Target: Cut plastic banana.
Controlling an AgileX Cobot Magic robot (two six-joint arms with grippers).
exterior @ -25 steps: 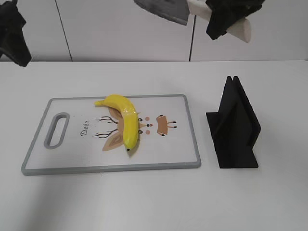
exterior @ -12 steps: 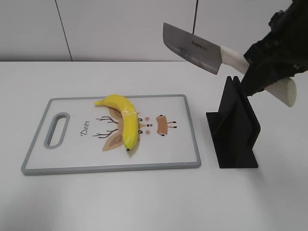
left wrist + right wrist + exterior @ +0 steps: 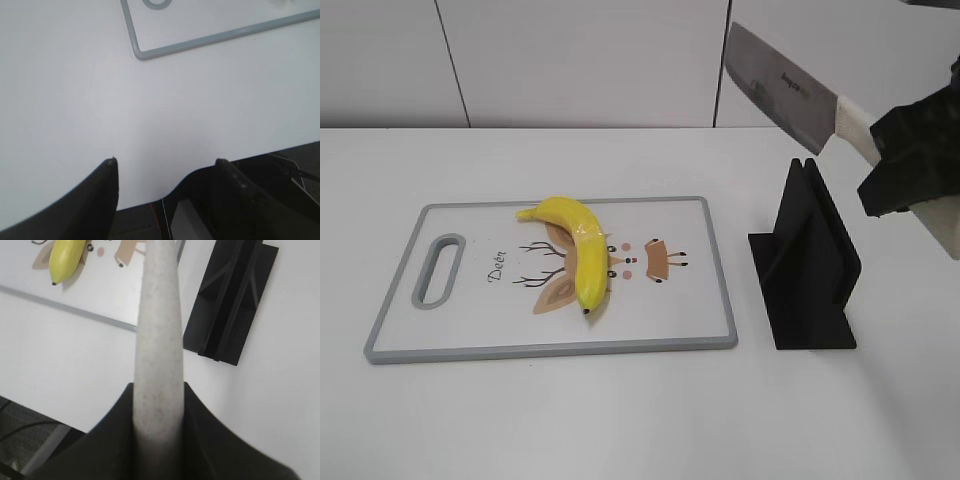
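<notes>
Banana whole on the board while the knife hung over the stand.

The plastic banana (image 3: 578, 252) lay uncut on the cutting board (image 3: 690, 330), across the printed deer, dark tip toward the near edge, exactly where it had been half a second before. To the right of the board, apart from it, stood the black knife stand (image 3: 807, 262) on the white surface (image 3: 620, 420). The right gripper (image 3: 910, 172) was clamped on the pale handle of the cleaver (image 3: 782, 86), which had shifted right and now hung with its blade over the stand's slot, clear of the banana. The left gripper (image 3: 165, 172) hovered open and empty over bare surface near the board's corner.
</notes>
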